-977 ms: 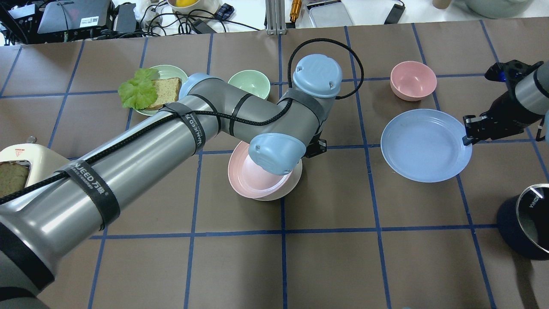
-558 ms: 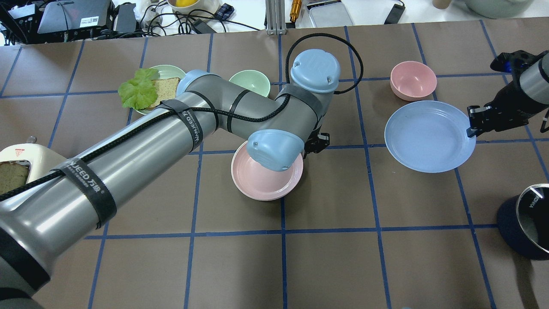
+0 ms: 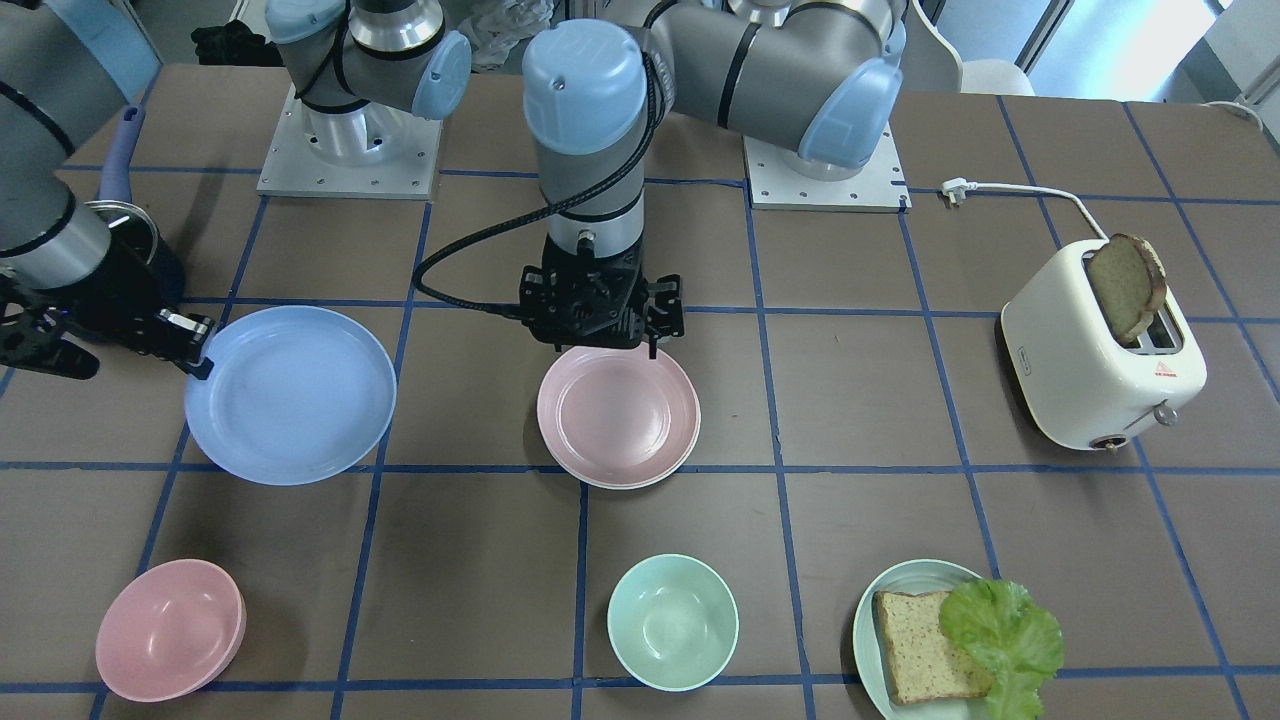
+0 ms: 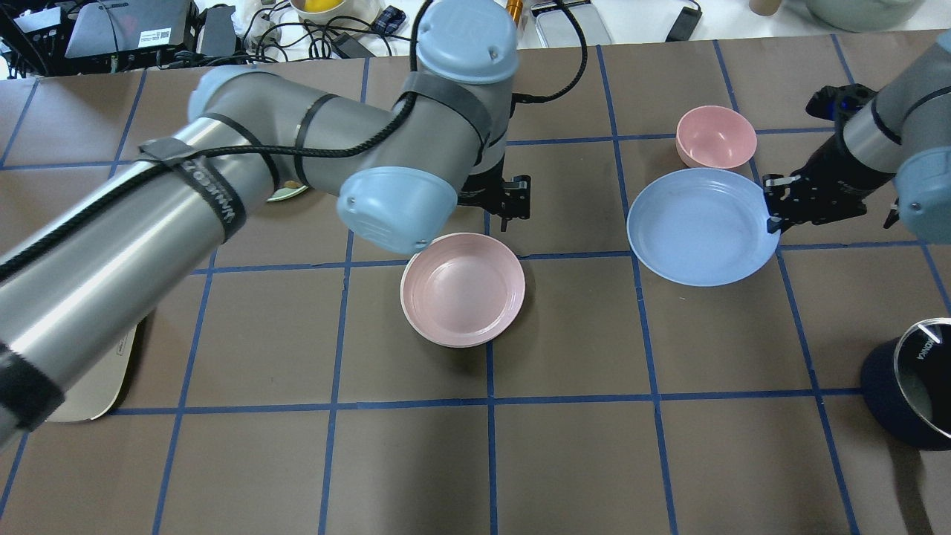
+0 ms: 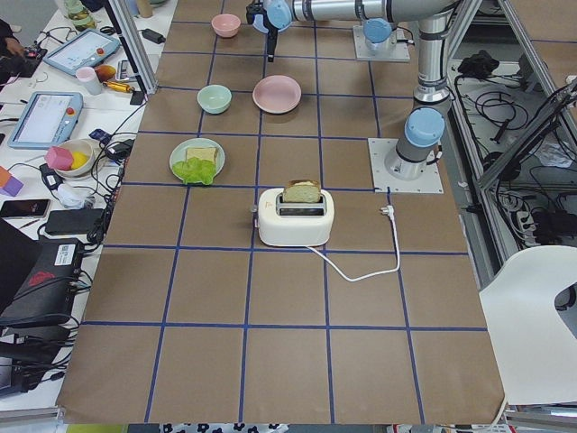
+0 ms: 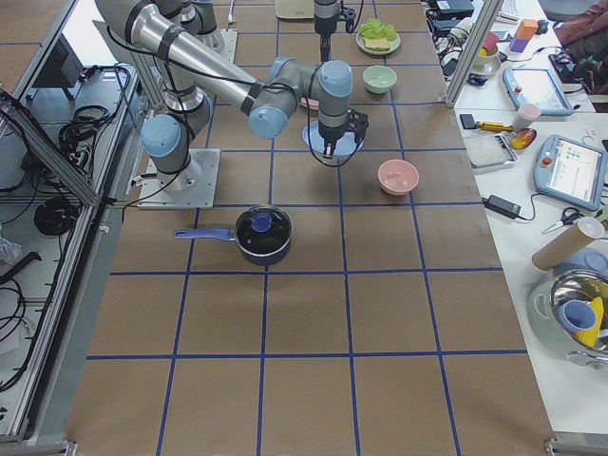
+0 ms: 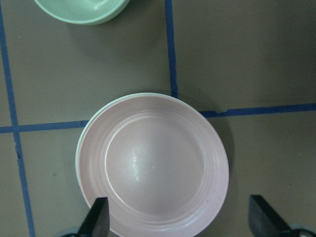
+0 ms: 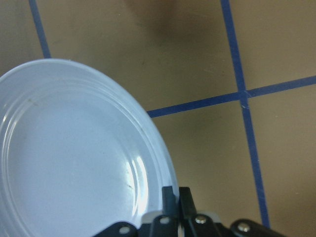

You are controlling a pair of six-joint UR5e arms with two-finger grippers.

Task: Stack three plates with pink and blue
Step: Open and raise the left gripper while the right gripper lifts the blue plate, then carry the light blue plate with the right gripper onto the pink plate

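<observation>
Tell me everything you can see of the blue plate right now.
The blue plate is round, shallow and empty, glossy light-blue plastic by its look, with faint concentric rings inside. The right hand is shut on its rim, on the side away from the pink plate, which lies well apart. It is right way up, close by the pink bowl.

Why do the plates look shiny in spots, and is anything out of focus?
Right wrist view: a white glare streak lies on the round light blue plastic plate, beside the right gripper. Left wrist view: a fainter sheen marks the round pale pink plastic plate; the left gripper shows slightly soft fingertips. Overhead view: both plates look sharp.
</observation>
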